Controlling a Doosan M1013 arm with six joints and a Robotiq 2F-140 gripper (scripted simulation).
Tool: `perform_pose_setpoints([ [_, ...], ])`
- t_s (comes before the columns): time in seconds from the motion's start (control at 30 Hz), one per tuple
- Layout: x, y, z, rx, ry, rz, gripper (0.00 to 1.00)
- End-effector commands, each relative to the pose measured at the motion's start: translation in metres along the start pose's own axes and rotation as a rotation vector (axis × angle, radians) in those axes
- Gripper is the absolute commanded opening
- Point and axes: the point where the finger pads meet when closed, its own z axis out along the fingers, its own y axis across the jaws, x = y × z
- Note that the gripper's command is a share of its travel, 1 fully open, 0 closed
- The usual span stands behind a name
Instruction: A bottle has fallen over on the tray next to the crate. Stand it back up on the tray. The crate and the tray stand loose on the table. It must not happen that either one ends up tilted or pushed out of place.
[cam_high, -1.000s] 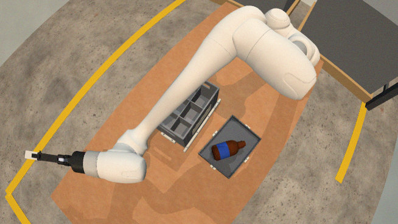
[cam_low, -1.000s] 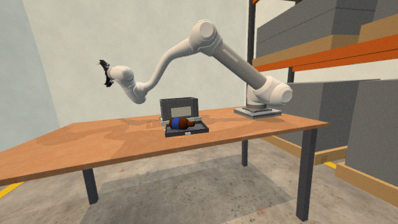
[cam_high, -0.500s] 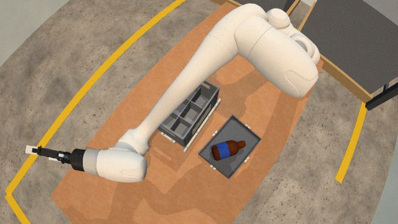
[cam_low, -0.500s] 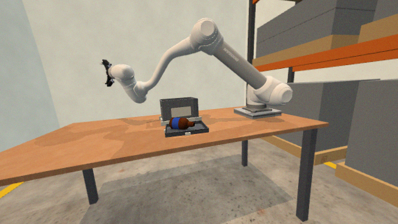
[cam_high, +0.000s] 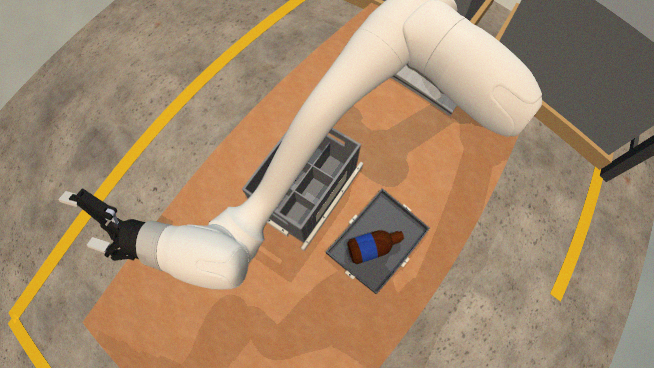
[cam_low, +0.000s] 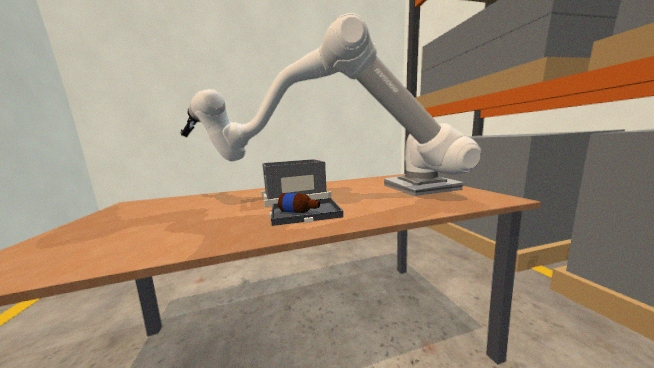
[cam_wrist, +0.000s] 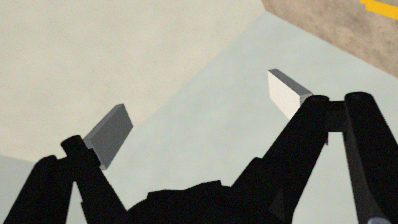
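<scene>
A brown bottle with a blue label (cam_high: 368, 247) (cam_low: 290, 202) lies on its side on the dark grey tray (cam_high: 373, 286) (cam_low: 330, 215). In the top view its neck points right, and its base is toward the left corner of the tray. The grey crate (cam_high: 312, 224) (cam_low: 270, 181) with several compartments stands beside the tray, partly hidden under the arm in the top view. My gripper (cam_high: 82, 221) (cam_low: 184, 133) (cam_wrist: 196, 100) is open and empty, high up and far to the left of the crate and tray. The wrist view shows only walls and floor between and beyond the fingers.
The wooden table (cam_high: 240, 330) (cam_low: 125, 240) bears the crate, the tray and the robot's base (cam_low: 423, 185). Pale strips (cam_high: 332, 206) lie along the crate's foot, and small pale blocks sit at the tray's edges. My forearm passes above the crate. Shelving with large grey boxes (cam_low: 610, 210) stands at the right.
</scene>
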Motion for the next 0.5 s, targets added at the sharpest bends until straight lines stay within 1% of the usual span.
perform_pose_setpoints([
  [0.0,0.022,-0.01,-0.009,-0.026,0.059,0.162,1.0],
  [0.03,0.023,-0.011,-0.009,-0.026,0.062,0.168,1.0],
  [0.07,0.033,-0.014,-0.014,-0.035,0.091,0.238,1.0],
  [0.2,0.053,-0.021,-0.024,-0.049,0.153,0.382,1.0],
  [0.27,0.053,-0.021,-0.024,-0.049,0.153,0.382,1.0],
  [0.3,0.068,-0.025,-0.033,-0.056,0.204,0.493,1.0],
  [0.33,0.069,-0.026,-0.033,-0.056,0.205,0.497,1.0],
  [0.47,0.091,-0.031,-0.049,-0.06,0.283,0.658,1.0],
])
